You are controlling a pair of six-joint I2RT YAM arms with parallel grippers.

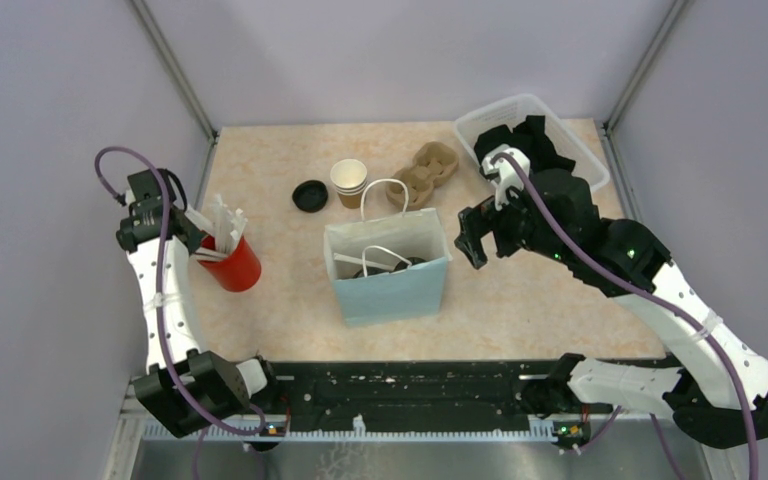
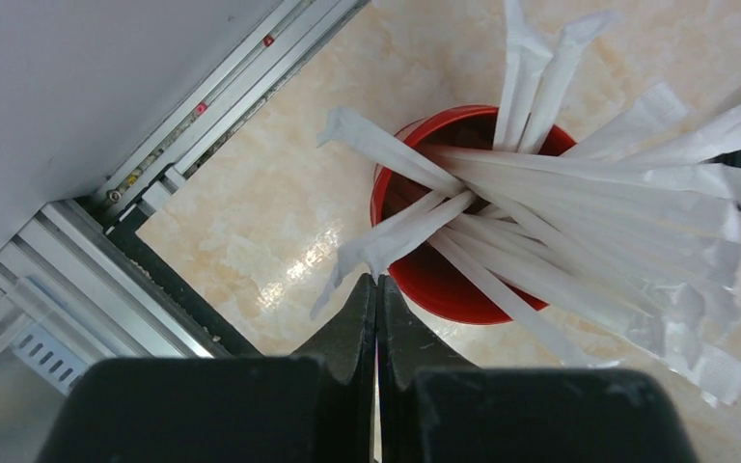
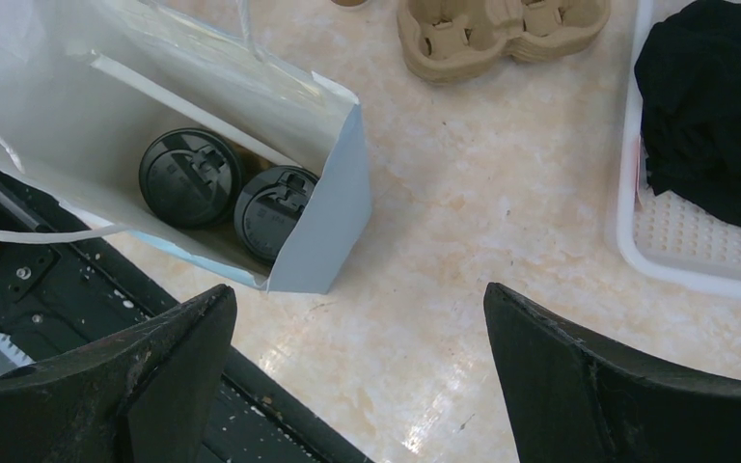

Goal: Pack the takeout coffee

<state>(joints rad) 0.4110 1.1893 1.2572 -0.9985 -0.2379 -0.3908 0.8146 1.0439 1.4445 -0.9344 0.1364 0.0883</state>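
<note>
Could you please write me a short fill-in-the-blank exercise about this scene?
The blue bag holds ___ lidded cups.
The white wrapped sticks stand in a ___ cup.
The right gripper has its jaws ___.
The left gripper is ___.
Missing words: two; red; open; shut.

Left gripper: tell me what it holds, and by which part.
The left gripper is shut on the outer tip of one white wrapped stick leaning out of the red cup.
</note>
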